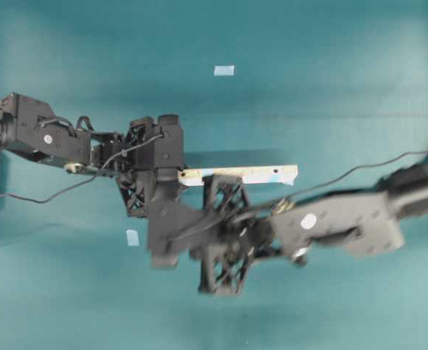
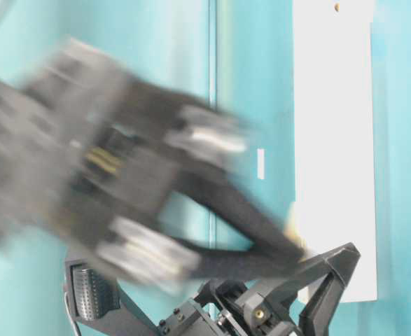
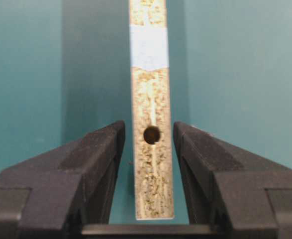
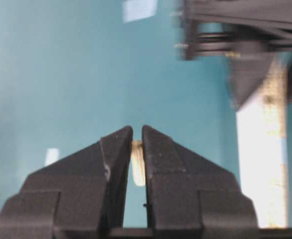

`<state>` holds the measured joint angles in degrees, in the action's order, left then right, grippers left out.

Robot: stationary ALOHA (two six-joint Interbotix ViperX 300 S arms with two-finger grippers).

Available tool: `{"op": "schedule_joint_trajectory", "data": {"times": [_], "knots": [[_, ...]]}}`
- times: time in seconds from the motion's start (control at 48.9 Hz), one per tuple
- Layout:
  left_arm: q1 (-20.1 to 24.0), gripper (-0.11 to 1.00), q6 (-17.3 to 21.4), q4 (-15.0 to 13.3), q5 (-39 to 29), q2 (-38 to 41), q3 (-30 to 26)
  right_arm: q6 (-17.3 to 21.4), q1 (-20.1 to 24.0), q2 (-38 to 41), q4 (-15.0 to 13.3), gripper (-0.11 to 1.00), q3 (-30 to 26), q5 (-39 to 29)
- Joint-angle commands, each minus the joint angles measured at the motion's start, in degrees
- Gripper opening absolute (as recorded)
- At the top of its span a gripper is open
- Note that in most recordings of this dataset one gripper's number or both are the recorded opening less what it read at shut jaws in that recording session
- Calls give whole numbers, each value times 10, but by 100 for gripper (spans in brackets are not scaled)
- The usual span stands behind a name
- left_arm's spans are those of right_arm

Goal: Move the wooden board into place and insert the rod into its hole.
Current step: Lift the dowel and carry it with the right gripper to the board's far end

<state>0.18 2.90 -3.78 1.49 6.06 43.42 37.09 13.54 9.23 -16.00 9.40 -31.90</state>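
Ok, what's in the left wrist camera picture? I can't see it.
A thin wooden board stands on edge between the left gripper's two black fingers. A small dark hole shows in it, with a pale blue patch higher up, over a teal table.

Left gripper [image 3: 150, 144]: fingers [image 3: 98, 159] part-closed, flanking the pale speckled wooden board [image 3: 151, 174]. Right gripper [image 4: 137, 149]: fingers [image 4: 160, 159] pinched on the small cream-white rod [image 4: 138, 164]; right arm blurred in both exterior views.
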Motion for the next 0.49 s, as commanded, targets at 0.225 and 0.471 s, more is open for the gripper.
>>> {"op": "schedule_joint_trajectory", "data": {"times": [0.225,0.471], "knots": [[2,43,-3,-1,4,-11,-4,-1,-59,-163,-3,9,200,171],[4,43,-2,-1,4,-11,-4,-11,-129,-234,-4,9,352,423]]}}
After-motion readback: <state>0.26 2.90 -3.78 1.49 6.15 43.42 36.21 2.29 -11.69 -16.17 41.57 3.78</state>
